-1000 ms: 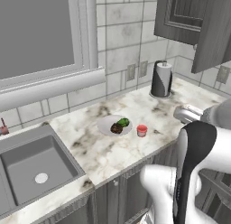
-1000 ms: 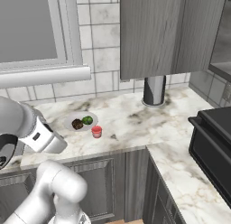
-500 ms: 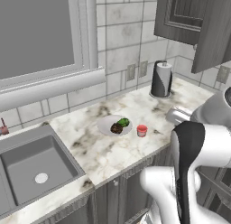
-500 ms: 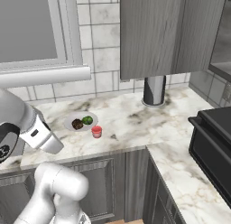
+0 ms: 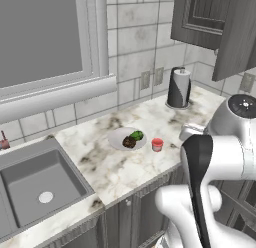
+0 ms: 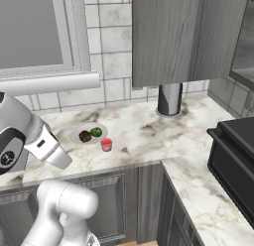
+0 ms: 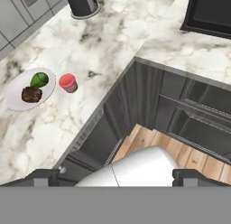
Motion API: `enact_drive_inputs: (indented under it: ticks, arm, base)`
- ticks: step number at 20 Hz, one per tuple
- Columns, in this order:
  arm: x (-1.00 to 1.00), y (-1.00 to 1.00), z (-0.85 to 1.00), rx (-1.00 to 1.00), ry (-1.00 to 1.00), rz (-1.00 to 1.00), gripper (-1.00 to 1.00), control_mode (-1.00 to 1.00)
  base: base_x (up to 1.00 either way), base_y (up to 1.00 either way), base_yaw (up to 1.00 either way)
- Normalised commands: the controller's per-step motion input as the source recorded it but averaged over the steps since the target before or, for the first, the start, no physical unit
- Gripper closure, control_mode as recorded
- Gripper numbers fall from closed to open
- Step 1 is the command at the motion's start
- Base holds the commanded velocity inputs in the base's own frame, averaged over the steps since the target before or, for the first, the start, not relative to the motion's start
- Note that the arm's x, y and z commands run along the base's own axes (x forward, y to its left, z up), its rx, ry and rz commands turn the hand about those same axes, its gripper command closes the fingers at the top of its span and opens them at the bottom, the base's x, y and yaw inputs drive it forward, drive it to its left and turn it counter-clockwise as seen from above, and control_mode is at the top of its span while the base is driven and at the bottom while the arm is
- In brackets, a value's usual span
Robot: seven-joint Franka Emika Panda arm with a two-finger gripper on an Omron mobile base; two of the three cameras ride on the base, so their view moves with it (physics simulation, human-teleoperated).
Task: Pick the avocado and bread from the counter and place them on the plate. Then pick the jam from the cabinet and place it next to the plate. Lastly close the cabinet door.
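Note:
The white plate (image 5: 120,138) lies on the marble counter (image 5: 100,167) with the green avocado (image 5: 137,136) and the dark brown bread (image 5: 129,142) on it. The red jam (image 5: 157,144) stands on the counter just beside the plate, apart from it. The hand view looks down on the plate (image 7: 16,99), avocado (image 7: 39,79), bread (image 7: 31,94) and jam (image 7: 68,82). My gripper (image 7: 118,177) is open and holds nothing; it hangs out past the counter's front edge, well away from the plate. The cabinet (image 5: 197,14) hangs at the upper right, and its cabinet door (image 5: 237,37) stands swung open.
A dark cylinder (image 5: 178,88) stands at the wall behind the plate. A sink (image 5: 35,187) is set in the counter to the left. A black appliance (image 6: 233,160) sits on the right counter leg. Grey base cabinets (image 7: 135,110) and wood floor (image 7: 144,139) lie below my hand.
My arm's forearm has swung a little to the left in the left base view. The plate, food and jam have not moved. The gripper stays open.

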Motion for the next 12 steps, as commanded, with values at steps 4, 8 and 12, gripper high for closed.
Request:
enact_drive_inputs:
  ticks: [4,8,12]
  arm:
    - [0.0,0.0,-0.08,-0.01,-0.02,0.0,-1.0,-1.0]
    - [-0.03,0.0,0.0,0.0,0.0,0.0,-1.0,-1.0]
    - [-0.1,0.0,0.0,0.0,0.0,0.0,-1.0,-1.0]
  base:
    - [0.0,0.0,0.0]
    - [0.0,0.0,0.0]
    - [0.0,0.0,0.0]
